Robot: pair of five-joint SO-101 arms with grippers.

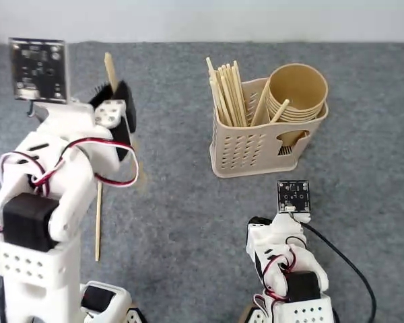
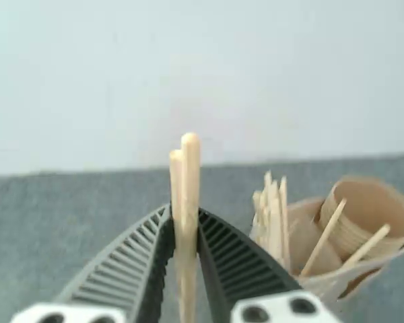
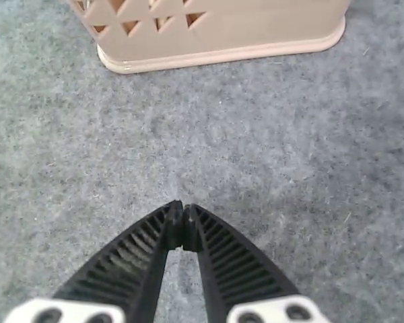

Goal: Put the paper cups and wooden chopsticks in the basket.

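Left pincer (image 2: 185, 217) — clamped on pair of chopsticks (image 2: 186, 175), held near upright, tips poking above jaws. Basket (image 1: 246, 151) lies off to its right, well apart; stack of cups (image 1: 297, 91) and bundle of standing sticks (image 1: 225, 94) inside it. Held pair's long axis roughly matches bundle, so likely sideways carry, then drop-in. Right pincer (image 3: 182, 225) — pressed together, empty, just short of basket's front wall, nearer than left. Loose stick (image 1: 98, 225) flat on mat, far left of basket.

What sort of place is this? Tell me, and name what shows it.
Probably a robot test bench, not a kitchen: a small white left arm and right arm sit at a grey felt-like mat before a plain pale wall, facing one beige basket.
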